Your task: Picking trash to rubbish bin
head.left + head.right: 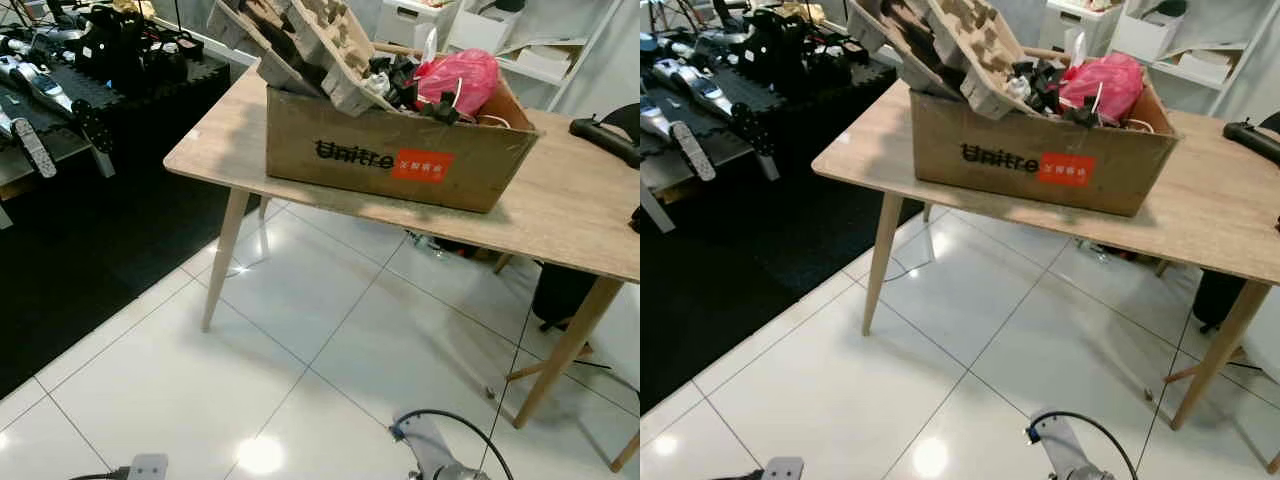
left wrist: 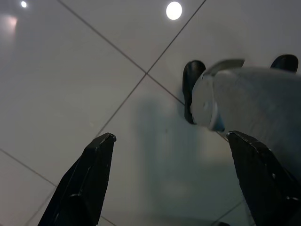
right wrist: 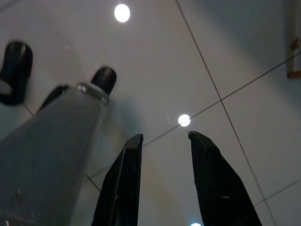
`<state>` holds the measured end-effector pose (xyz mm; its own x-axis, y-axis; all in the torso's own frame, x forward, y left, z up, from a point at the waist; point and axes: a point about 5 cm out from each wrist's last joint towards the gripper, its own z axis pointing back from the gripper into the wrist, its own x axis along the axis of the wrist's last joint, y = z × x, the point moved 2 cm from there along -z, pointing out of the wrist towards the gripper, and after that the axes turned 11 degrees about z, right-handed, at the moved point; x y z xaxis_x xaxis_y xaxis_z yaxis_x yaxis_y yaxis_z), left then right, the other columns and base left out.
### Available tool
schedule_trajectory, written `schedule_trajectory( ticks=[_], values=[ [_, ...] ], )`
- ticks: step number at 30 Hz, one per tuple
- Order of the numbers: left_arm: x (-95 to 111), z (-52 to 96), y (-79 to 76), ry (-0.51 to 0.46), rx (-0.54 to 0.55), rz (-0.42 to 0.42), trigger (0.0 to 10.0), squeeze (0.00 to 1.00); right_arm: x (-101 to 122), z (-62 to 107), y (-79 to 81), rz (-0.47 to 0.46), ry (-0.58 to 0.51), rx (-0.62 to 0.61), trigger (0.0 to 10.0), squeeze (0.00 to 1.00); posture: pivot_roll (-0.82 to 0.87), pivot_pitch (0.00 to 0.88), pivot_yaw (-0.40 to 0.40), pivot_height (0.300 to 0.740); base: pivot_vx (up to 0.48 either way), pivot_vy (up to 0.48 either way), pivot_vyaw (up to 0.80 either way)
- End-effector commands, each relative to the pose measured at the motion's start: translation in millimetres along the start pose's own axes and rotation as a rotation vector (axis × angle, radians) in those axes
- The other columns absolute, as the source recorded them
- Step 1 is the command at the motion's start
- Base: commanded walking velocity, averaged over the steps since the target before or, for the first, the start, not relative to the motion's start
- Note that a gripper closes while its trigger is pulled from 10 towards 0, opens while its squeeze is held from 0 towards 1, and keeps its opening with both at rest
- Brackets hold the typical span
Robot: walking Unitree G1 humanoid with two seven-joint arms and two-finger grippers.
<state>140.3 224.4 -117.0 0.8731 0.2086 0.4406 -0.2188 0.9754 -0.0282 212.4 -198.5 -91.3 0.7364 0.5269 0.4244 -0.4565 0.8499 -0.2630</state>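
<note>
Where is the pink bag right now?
The pink bag sits in the cardboard box on the wooden table, at the box's right end beside the egg-carton trays.

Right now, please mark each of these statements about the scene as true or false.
1. The cardboard box stands on the wooden table. True.
2. The box is empty. False: it is packed with pulp trays and a pink bag.
3. The left hand holds a piece of trash. False: its fingers are apart, with only floor tiles between them.
4. The right hand is open above the white tiled floor. True.
5. The box lies on the floor. False: it is on the table.
</note>
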Motion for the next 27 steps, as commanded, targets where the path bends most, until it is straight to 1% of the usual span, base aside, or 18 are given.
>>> schedule_trajectory(
  ticks=[1, 2, 5, 10, 11, 14, 16, 19, 20, 21, 23, 24, 26, 27],
  values=[
    [-3.5, 0.2, 0.0, 0.016, -0.004, -0.024, 10.0, 0.0, -8.1, 1.4, -5.8, -0.016, 0.019, -0.016, 10.0, 0.0, 0.09, 0.087, -0.053, 0.74, 0.0, 0.0, 0.0],
    [3.8, -0.7, -2.1, 0.001, -0.015, -0.042, 10.0, 0.0, -5.0, 1.8, -11.5, -0.021, 0.006, -0.034, 10.0, 0.0, 0.07, 0.085, -0.044, 0.74, 0.0, 0.0, 0.0],
    [13.4, -1.5, -4.2, -0.019, -0.035, -0.074, 10.0, 0.0, 3.0, 2.3, -20.1, -0.052, -0.026, -0.064, 10.0, 0.0, 0.06, 0.093, -0.037, 0.74, 0.0, 0.0, 0.0],
    [15.1, -1.6, -3.9, -0.017, -0.037, -0.094, 10.0, 0.0, 6.2, 2.2, -20.9, -0.057, -0.037, -0.069, 10.0, 0.0, 0.05, 0.093, -0.035, 0.74, 0.0, 0.0, 0.0],
    [16.5, -1.7, -4.3, -0.018, -0.041, -0.098, 10.0, 0.0, 10.1, 1.3, -15.9, -0.053, -0.052, -0.057, 10.0, 0.0, 0.06, 0.083, -0.031, 0.74, 0.0, 0.0, 0.0],
    [17.8, -1.9, -5.8, -0.022, -0.046, -0.1, 10.0, 0.0, 12.1, 0.8, -12.8, -0.049, -0.06, -0.049, 10.0, 0.0, 0.06, 0.082, -0.031, 0.74, 0.0, 0.0, 0.0],
    [19.5, -2.2, -6.8, -0.026, -0.047, -0.105, 10.0, 0.0, 16.1, -0.3, -4.2, -0.03, -0.073, -0.026, 10.0, 0.0, 0.07, 0.061, -0.056, 0.74, 0.0, 0.0, 0.0],
    [23.9, -2.6, -8.2, -0.037, -0.048, -0.109, 10.0, 0.0, 21.4, -0.8, -0.1, -0.005, -0.092, -0.006, 10.0, 0.0, 0.08, 0.06, -0.07, 0.74, 0.0, 0.0, 0.0],
    [31.6, -3.2, -11.3, -0.06, -0.049, -0.116, 10.0, 0.0, 29.2, -0.6, -2.2, 0.025, -0.118, -0.001, 10.0, 0.0, 0.09, 0.071, -0.085, 0.74, 0.0, 0.0, 0.0],
    [34.8, -3.6, -13.9, -0.068, -0.054, -0.114, 10.0, 0.0, 33.6, -0.2, -5.2, 0.046, -0.13, -0.003, 10.0, 0.0, 0.08, 0.05, -0.081, 0.74, 0.0, 0.0, 0.0],
    [36.6, -3.8, -15.7, -0.073, -0.058, -0.113, 10.0, 0.0, 36.4, 0.0, -7.2, 0.06, -0.137, -0.004, 10.0, 0.0, 0.08, 0.05, -0.081, 0.74, 0.0, 0.0, 0.0],
    [37.7, -4.5, -22.0, -0.072, -0.074, -0.136, 10.0, 0.0, 46.9, 1.2, -14.0, 0.049, -0.176, -0.012, 10.0, 0.0, 0.09, 0.048, -0.077, 0.74, 0.0, 0.0, 0.0],
    [37.6, -4.7, -23.9, -0.071, -0.078, -0.145, 10.0, 0.0, 49.6, 1.6, -15.9, 0.042, -0.187, -0.015, 10.0, 0.0, 0.09, 0.045, -0.077, 0.74, 0.0, 0.0, 0.0],
    [40.3, -4.6, -24.9, -0.077, -0.09, -0.157, 10.0, 0.0, 65.1, 3.6, -19.2, 0.066, -0.248, -0.004, 10.0, 0.0, 0.08, 0.047, -0.072, 0.74, 0.0, 0.0, 0.0]
  ],
)
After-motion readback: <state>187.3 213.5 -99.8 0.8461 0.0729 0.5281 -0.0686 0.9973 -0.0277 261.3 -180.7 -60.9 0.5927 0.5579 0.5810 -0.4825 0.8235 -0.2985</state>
